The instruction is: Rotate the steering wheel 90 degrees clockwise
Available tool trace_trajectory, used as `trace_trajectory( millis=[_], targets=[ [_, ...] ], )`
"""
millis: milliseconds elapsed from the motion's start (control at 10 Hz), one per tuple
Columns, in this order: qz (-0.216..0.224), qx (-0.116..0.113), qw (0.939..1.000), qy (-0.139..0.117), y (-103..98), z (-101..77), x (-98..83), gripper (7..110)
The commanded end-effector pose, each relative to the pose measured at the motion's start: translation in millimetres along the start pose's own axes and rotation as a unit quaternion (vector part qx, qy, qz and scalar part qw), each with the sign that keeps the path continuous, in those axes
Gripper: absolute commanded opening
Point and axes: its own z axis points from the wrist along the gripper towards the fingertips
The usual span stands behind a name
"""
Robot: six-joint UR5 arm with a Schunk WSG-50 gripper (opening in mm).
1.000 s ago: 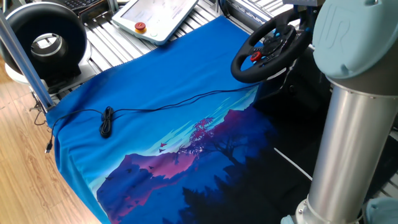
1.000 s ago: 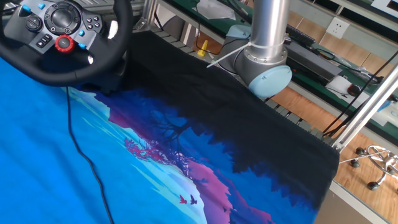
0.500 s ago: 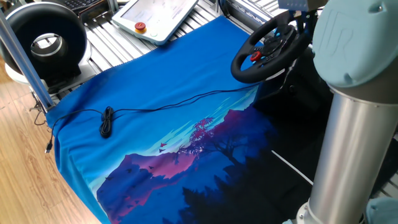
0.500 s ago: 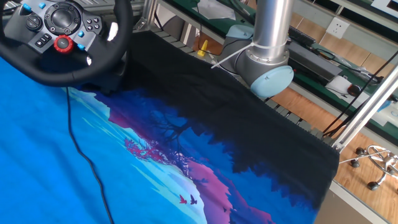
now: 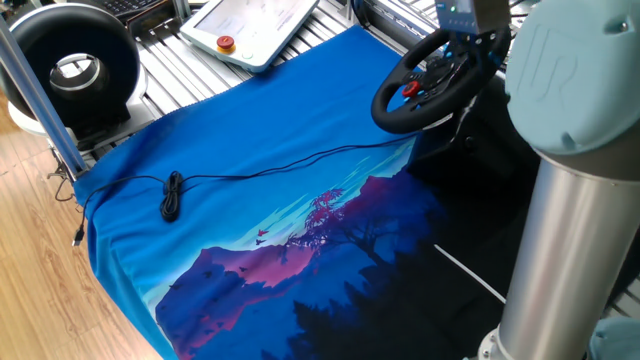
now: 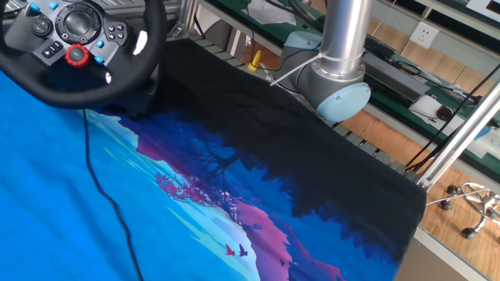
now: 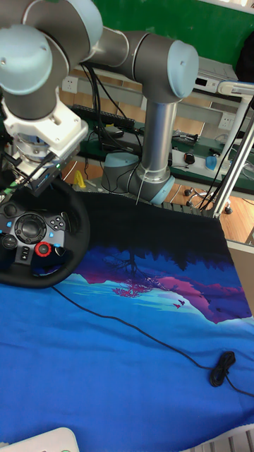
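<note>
The steering wheel (image 5: 396,108) (image 6: 55,94) (image 7: 72,247) stands tilted at the far edge of the blue cloth, a black padded rim around a hub with a red knob and blue accents. My gripper (image 7: 25,179) (image 5: 466,36) sits at the top of the rim, its fingers straddling the padding and apparently closed on it. The other fixed view cuts the gripper off above the frame. The fingertips are partly hidden behind the rim.
The arm's grey column (image 5: 560,250) (image 6: 341,47) (image 7: 159,141) rises beside the wheel. A thin black cable (image 5: 172,195) (image 7: 224,367) runs across the printed cloth (image 5: 250,150). A black ring fan (image 5: 30,40) and a white pendant (image 5: 250,25) lie beyond it. An aluminium post (image 5: 35,90) stands at the left.
The gripper has shifted left and slightly down along the top of the rim in one fixed view. The hub's red knob has crept a little to the left in the other fixed view.
</note>
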Motion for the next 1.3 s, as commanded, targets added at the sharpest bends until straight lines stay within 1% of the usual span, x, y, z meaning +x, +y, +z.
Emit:
trace_trajectory(
  millis=[0,100,200,300,400,500,600,700,800,900,1000,1100,1200],
  targets=[
    [0.033,0.006,0.9993,-0.018,6,11.0,-27.8,7],
    [0.052,0.008,0.9984,-0.022,12,14.9,-41.1,7],
    [0.062,0.006,0.9975,-0.032,20,18.0,-55.9,7],
    [0.068,0.006,0.9969,-0.038,24,19.3,-67.1,7],
    [0.067,0.009,0.9967,-0.046,22,19.0,-73.1,7],
    [0.07,0.024,0.9959,-0.051,13,17.3,-74.6,7],
    [0.069,0.021,0.9964,-0.044,13,14.7,-68.9,7],
    [0.069,0.01,0.9971,-0.029,18,11.4,-57.7,7],
    [0.071,0.006,0.9972,-0.023,21,6.1,-49.8,7],
    [0.078,0.018,0.9966,-0.02,17,-3.5,-40.0,7],
    [0.072,0.021,0.9969,-0.021,16,-14.5,-35.9,7],
    [0.066,0.024,0.9973,-0.023,12,-22.8,-30.5,22],
    [0.058,0.022,0.9978,-0.025,9,-26.4,-24.4,22]
  ],
)
